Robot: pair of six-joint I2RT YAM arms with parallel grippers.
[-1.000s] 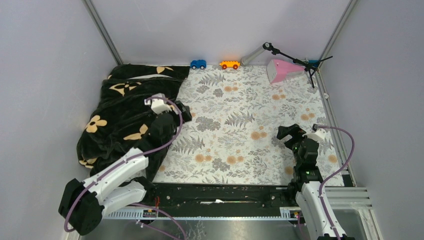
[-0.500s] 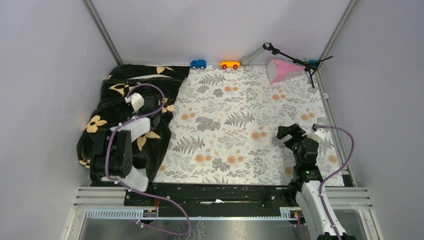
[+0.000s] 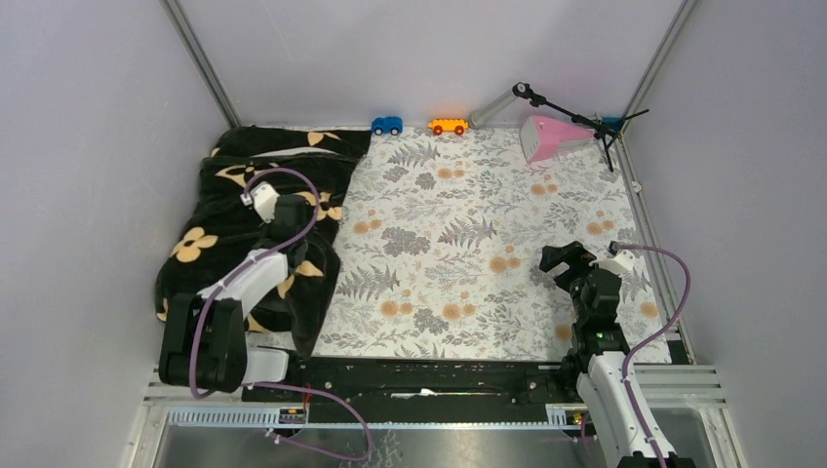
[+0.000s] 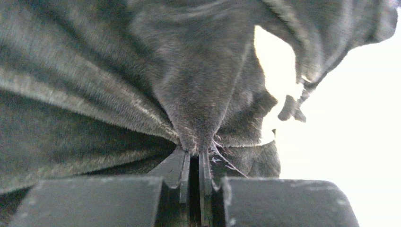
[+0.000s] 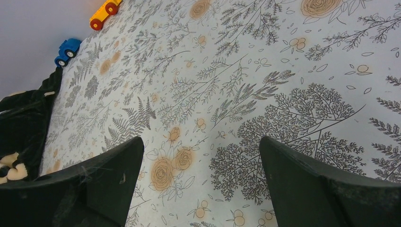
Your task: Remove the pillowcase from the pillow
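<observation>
The black plush pillowcase point(image 3: 244, 224) with tan flowers lies bunched along the left side of the floral sheet. The pillow is hidden, no cream surface shows. My left gripper point(image 3: 293, 213) sits on top of the pillowcase near its right half. In the left wrist view the left gripper point(image 4: 195, 153) is shut on a pinched fold of the pillowcase point(image 4: 203, 71), the cloth fanning out from the jaws. My right gripper point(image 3: 571, 263) hovers over the sheet at the right, far from the pillowcase. In the right wrist view the right gripper point(image 5: 199, 140) stands open with nothing between its fingers; the pillowcase point(image 5: 23, 123) shows at the left edge.
A grey-and-orange floral sheet point(image 3: 468, 234) covers the floor. Along the back wall stand a blue toy car point(image 3: 387, 125) and an orange toy car point(image 3: 448, 126). A pink object point(image 3: 551, 137) and a black tripod stand point(image 3: 575, 119) sit at the back right. Walls close in on three sides.
My left arm swung leftward, carrying its gripper from the pillowcase's right edge onto its top, and the jaws closed on a fold of the fabric. The right arm has not moved.
</observation>
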